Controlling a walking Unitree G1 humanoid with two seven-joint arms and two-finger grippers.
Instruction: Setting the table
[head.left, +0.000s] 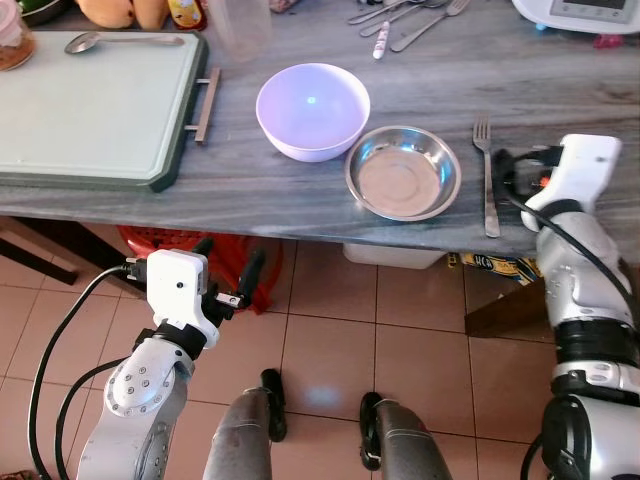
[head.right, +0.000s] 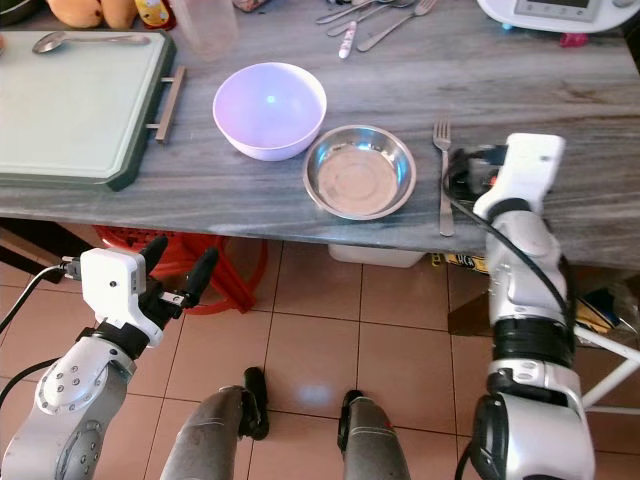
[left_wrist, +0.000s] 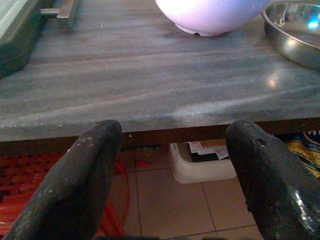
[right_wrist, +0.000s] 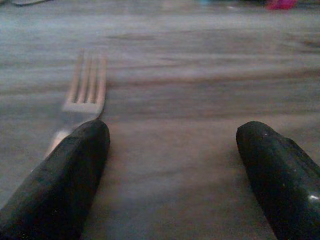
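Note:
A lilac bowl (head.left: 312, 110) and a steel bowl (head.left: 403, 172) stand side by side on the grey stone table (head.left: 250, 200). A fork (head.left: 487, 175) lies just right of the steel bowl, tines pointing away from me. My right gripper (head.left: 508, 172) rests low over the table, open, directly right of the fork. In the right wrist view the fork (right_wrist: 86, 85) lies beside one finger, outside the open gap of the gripper (right_wrist: 172, 132). My left gripper (head.left: 228, 255) is open just in front of the table's front edge, holding nothing; in its wrist view the gripper (left_wrist: 174, 129) faces that edge.
A pale green cutting board (head.left: 90, 110) with a spoon (head.left: 120, 42) on it lies at the left. More cutlery (head.left: 400, 20), a clear cup (head.left: 240, 25) and a white appliance (head.left: 580, 12) stand at the back. A red stool (head.left: 160, 243) and a white bin (left_wrist: 200, 162) sit under the table.

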